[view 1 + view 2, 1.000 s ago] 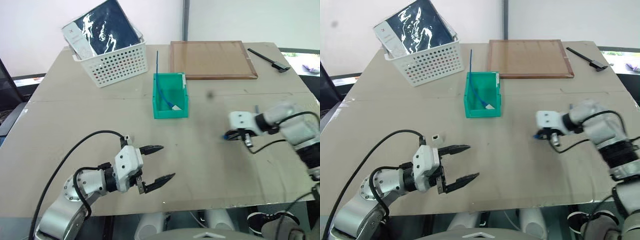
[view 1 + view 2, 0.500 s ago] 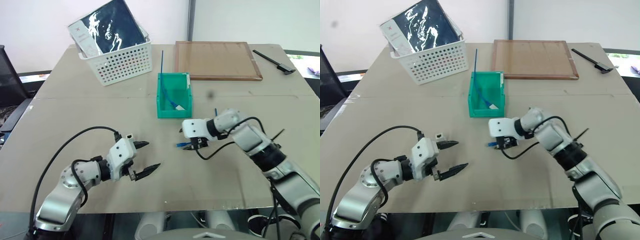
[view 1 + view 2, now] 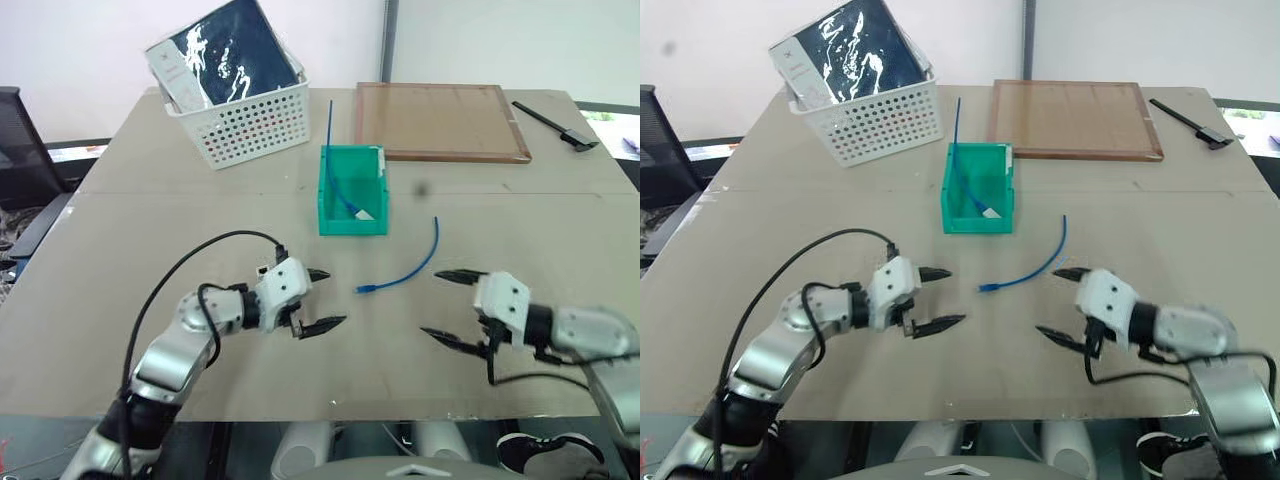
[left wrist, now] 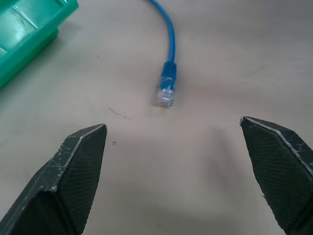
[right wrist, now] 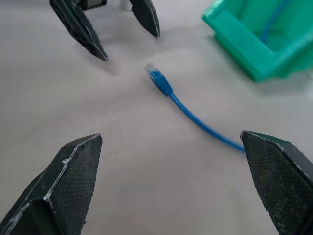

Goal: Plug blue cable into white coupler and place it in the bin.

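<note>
The blue cable [image 3: 410, 268] lies loose on the table in a curve, its clear plug [image 4: 166, 95] pointing at my left gripper [image 3: 322, 298]. That gripper is open and stands just short of the plug. On the cable's other side my right gripper [image 3: 432, 303] is open too, with nothing in it; the plug [image 5: 156, 76] lies ahead of it. A small white bit at the far edge of my left gripper's body looks like the white coupler [image 3: 262, 268], mostly hidden. The green bin [image 3: 325, 195] stands beyond the cable at mid-table.
A stiff straight blue cable [image 3: 333, 150] with a white end leans inside the bin. A white perforated basket [image 3: 250, 125] with a dark packet stands at the far left. Along the back lie a wooden board [image 3: 440, 120] and a black tool [image 3: 560, 125].
My right gripper opened, let go of the blue cable and drew back to the right; the cable now rests on the table. My left gripper moved forward towards the plug.
</note>
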### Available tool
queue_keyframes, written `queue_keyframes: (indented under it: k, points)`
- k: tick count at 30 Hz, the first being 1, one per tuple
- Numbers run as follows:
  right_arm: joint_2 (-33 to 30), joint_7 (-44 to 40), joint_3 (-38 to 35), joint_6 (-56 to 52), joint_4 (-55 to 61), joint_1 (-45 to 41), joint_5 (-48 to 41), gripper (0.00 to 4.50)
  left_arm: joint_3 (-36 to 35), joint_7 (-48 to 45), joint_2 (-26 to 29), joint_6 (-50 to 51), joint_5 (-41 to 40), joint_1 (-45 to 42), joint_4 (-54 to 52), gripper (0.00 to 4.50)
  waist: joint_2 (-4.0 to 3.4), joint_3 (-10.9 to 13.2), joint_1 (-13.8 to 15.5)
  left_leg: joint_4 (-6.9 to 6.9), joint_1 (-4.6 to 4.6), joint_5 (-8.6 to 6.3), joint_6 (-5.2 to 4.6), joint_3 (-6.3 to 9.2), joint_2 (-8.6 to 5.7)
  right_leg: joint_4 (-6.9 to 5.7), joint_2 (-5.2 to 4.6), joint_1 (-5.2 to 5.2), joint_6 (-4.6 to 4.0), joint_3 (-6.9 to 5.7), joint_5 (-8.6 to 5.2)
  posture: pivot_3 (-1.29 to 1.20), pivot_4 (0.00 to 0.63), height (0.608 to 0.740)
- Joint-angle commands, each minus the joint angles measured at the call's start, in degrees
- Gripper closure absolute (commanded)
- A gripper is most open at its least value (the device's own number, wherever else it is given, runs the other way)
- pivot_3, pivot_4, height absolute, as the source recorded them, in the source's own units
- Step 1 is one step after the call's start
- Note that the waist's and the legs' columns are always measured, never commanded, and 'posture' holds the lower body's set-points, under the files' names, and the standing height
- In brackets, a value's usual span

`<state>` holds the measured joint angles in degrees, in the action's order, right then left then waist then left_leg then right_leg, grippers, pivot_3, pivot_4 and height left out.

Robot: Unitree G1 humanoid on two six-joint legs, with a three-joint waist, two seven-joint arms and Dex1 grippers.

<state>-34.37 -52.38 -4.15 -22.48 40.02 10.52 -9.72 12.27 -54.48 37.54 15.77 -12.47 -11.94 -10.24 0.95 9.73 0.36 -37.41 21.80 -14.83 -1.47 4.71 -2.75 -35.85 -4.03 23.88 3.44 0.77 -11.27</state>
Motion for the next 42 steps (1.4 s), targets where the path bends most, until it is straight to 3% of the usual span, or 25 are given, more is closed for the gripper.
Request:
queue_keyframes:
  k: [1,6,13,14,16,22,27,31,34,38,41,42]
  points:
    - [0.70,4.64,-3.32,-0.13,6.73,4.78,-0.35,0.03,1.59,-0.67,-1.17,-1.83,2.09,-3.17,3.04,0.00,0.02,-0.02,-0.09,-0.01,-0.01,0.00,0.00,0.00,0.01,0.00,0.01,-0.01,0.02,-0.01,-0.01,0.00,0.150,0.740]
    - [0.15,6.20,-6.29,1.72,9.15,12.25,-0.61,0.03,5.03,-2.40,-3.89,-3.62,4.99,-8.39,8.94,0.00,0.05,-0.03,0.40,-0.01,0.00,0.00,0.00,0.04,-0.02,0.01,-0.01,-0.05,0.01,-0.05,-0.01,0.00,0.150,0.740]
    - [-0.43,6.92,-9.63,2.80,10.30,16.74,-1.72,0.00,7.46,-4.90,-6.52,-5.79,6.67,-12.25,13.42,2.97,0.08,-0.05,0.42,-0.05,0.00,0.00,-0.01,0.07,-0.01,0.02,0.00,-0.08,0.04,-0.07,-0.03,0.00,0.150,0.740]
    - [-0.29,7.27,-9.69,2.89,10.32,16.95,-1.86,0.00,7.54,-5.13,-6.79,-5.68,6.75,-12.43,13.46,3.60,0.08,-0.05,0.39,-0.05,0.00,0.00,-0.01,0.07,-0.01,0.02,0.00,-0.08,0.03,-0.08,-0.03,0.00,0.150,0.740]
    - [0.12,8.14,-9.64,2.09,10.51,17.27,-2.49,0.00,7.55,-5.51,-7.07,-5.43,6.88,-12.59,13.36,4.44,0.08,-0.05,0.37,-0.05,0.00,0.00,-0.01,0.05,-0.01,0.02,-0.01,-0.08,0.03,-0.05,-0.03,0.00,0.150,0.740]
    - [4.43,13.89,-7.88,-10.37,11.91,15.64,-11.80,0.00,5.55,-6.70,-8.47,-8.03,4.50,-12.47,12.21,4.44,0.08,-0.05,0.42,-0.05,0.01,0.00,-0.01,0.09,0.01,0.02,-0.01,-0.08,0.00,-0.07,-0.01,0.00,0.150,0.740]
    - [15.18,25.84,-6.56,-25.63,11.18,8.87,-26.42,0.00,1.01,-6.60,-12.59,-8.43,-2.99,-13.36,5.96,4.44,0.08,-0.04,0.40,-0.06,0.05,0.00,-0.01,0.13,0.05,0.02,-0.04,-0.05,-0.02,-0.06,0.00,0.00,0.150,0.740]
    - [25.64,37.45,-5.79,-31.02,10.11,-0.30,-35.69,1.04,-0.81,-4.27,-14.96,-15.14,-2.15,-13.81,4.69,4.50,0.01,-0.06,0.28,-0.05,0.03,0.00,-0.01,0.11,0.05,0.02,-0.03,-0.04,-0.03,-0.04,0.00,0.00,0.150,0.740]
    - [30.30,44.39,-6.91,-32.40,9.00,-5.82,-42.09,1.04,-1.32,-2.90,-15.27,-18.99,-0.66,-13.43,4.96,4.50,0.00,-0.08,0.30,-0.04,0.04,0.00,0.00,0.11,0.01,0.01,-0.01,-0.02,-0.03,-0.04,0.01,0.00,0.150,0.740]
    - [31.61,48.60,-6.79,-32.24,6.97,-9.42,-47.69,1.04,-1.08,-2.06,-15.56,-22.42,0.41,-13.22,5.92,4.50,0.00,-0.07,0.38,-0.03,0.07,0.01,-0.01,0.12,-0.06,0.01,-0.01,0.00,-0.02,-0.04,0.01,0.00,0.150,0.740]
    - [31.42,50.77,-5.84,-31.49,5.26,-11.33,-50.63,1.89,-0.65,-1.75,-15.66,-23.93,0.76,-12.85,6.07,4.50,-0.01,-0.07,0.22,-0.03,0.07,0.00,-0.01,0.11,-0.07,0.02,-0.01,0.00,-0.02,-0.02,0.01,0.00,0.150,0.740]
    - [30.85,51.07,-5.30,-31.48,4.96,-11.72,-50.83,2.47,-0.58,-1.70,-15.74,-24.38,0.88,-12.83,6.16,4.50,-0.01,-0.07,0.16,-0.02,0.06,0.01,-0.01,0.11,-0.07,0.01,0.01,0.00,-0.02,-0.02,0.01,0.00,0.150,0.740]
